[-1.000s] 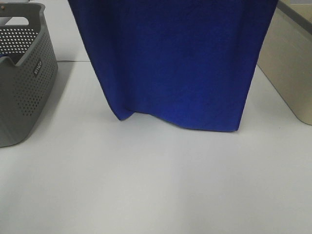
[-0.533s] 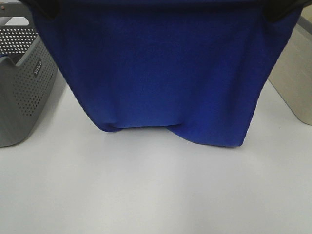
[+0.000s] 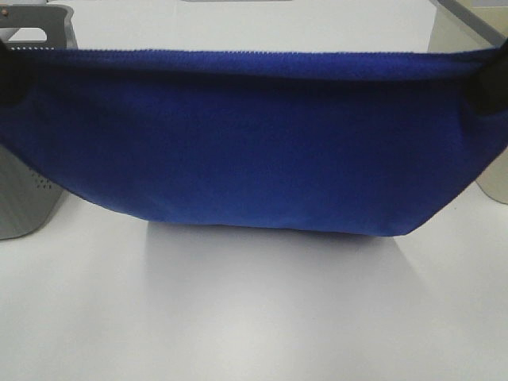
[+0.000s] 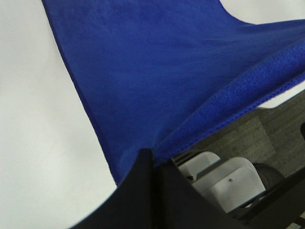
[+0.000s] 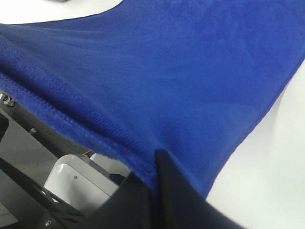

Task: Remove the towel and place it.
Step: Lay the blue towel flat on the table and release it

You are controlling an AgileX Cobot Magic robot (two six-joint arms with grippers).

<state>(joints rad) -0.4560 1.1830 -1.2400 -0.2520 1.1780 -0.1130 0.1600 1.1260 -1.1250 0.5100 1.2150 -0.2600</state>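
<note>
The royal-blue towel (image 3: 254,143) hangs stretched wide across the exterior view, its top hem straight between both grippers and its lower edge sagging just above the white table (image 3: 254,317). My left gripper (image 3: 9,75) is shut on the towel's left top corner; the left wrist view shows the dark fingers (image 4: 147,181) pinching the cloth (image 4: 157,71). My right gripper (image 3: 486,83) is shut on the right top corner; the right wrist view shows its fingers (image 5: 159,183) clamped on the hem of the cloth (image 5: 181,71). No white tag shows.
The grey perforated basket (image 3: 28,202) stands at the left edge, mostly hidden behind the towel. A beige box (image 3: 492,178) stands at the right edge. The robot's base parts (image 4: 224,176) show beyond the table edge in the wrist views.
Both grippers have come down and moved apart. The towel, first hanging tall and narrow, is now spread wide and low, with its top hem in view and its lower edge a little lower and flattened.
</note>
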